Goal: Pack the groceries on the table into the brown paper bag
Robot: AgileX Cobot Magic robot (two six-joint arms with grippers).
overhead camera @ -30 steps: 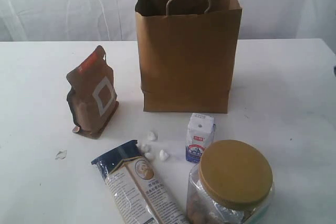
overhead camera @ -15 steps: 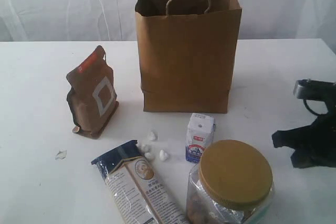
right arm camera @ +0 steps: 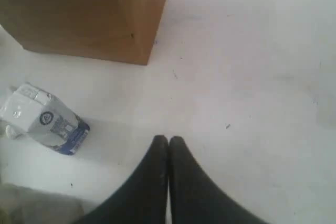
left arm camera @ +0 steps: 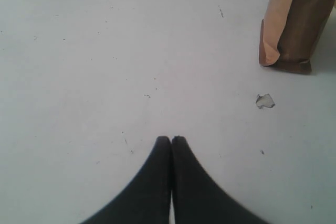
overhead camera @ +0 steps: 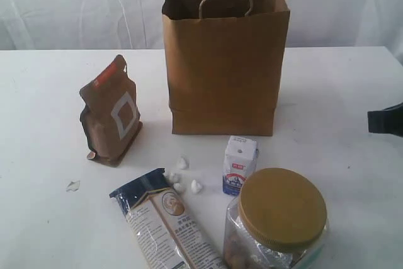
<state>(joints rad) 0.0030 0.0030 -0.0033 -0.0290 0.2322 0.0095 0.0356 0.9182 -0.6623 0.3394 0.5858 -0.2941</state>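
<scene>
White tabletop (overhead camera: pixel 44 92), tall kraft-brown paper bag (overhead camera: pixel 223 74) upright, brown red-labelled pouch (overhead camera: pixel 111 114) near it, left gripper (left arm camera: pixel 171 140) and right gripper (right arm camera: pixel 168 139) with jaws pressed together

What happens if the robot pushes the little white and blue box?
The small white-blue carton stands upright on a small base on the table, so a push near its top would probably tip it over. Its flat sides look stiff, so pushed low down it would likely slide rather than roll. It is small, so it is probably light.
</scene>
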